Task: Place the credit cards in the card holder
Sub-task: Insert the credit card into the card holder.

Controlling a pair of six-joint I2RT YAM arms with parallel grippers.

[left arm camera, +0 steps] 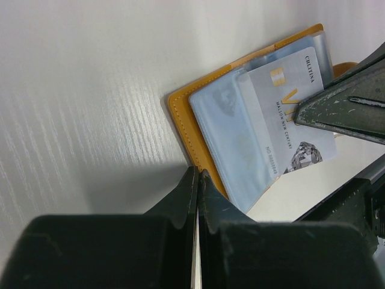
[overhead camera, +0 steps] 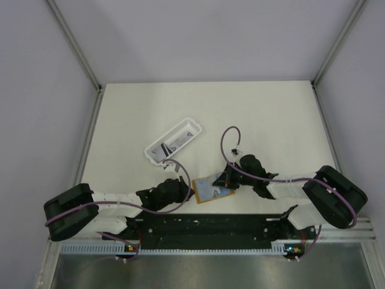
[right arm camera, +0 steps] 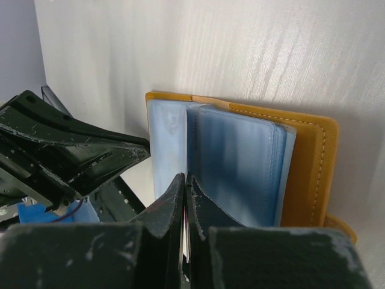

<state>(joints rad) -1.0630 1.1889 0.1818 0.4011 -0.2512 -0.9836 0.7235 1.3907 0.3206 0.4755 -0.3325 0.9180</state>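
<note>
The card holder (overhead camera: 212,191) lies open near the table's front edge, with an orange cover (left arm camera: 180,120) and pale blue clear sleeves (right arm camera: 240,162). My left gripper (left arm camera: 198,174) is shut with its tips pinching the holder's orange left edge; in the top view it is at the holder's left (overhead camera: 187,191). My right gripper (right arm camera: 185,180) is shut on a white credit card (left arm camera: 289,114), seen edge-on between its jaws (right arm camera: 186,238). The card lies partly in among the sleeves. The right gripper is at the holder's right side (overhead camera: 227,180).
A long white plastic tray (overhead camera: 192,127) stands behind the holder at centre-left, with more cards (overhead camera: 170,146) inside. Grey walls enclose the table on three sides. The arm bases and a black rail (overhead camera: 210,226) run along the near edge.
</note>
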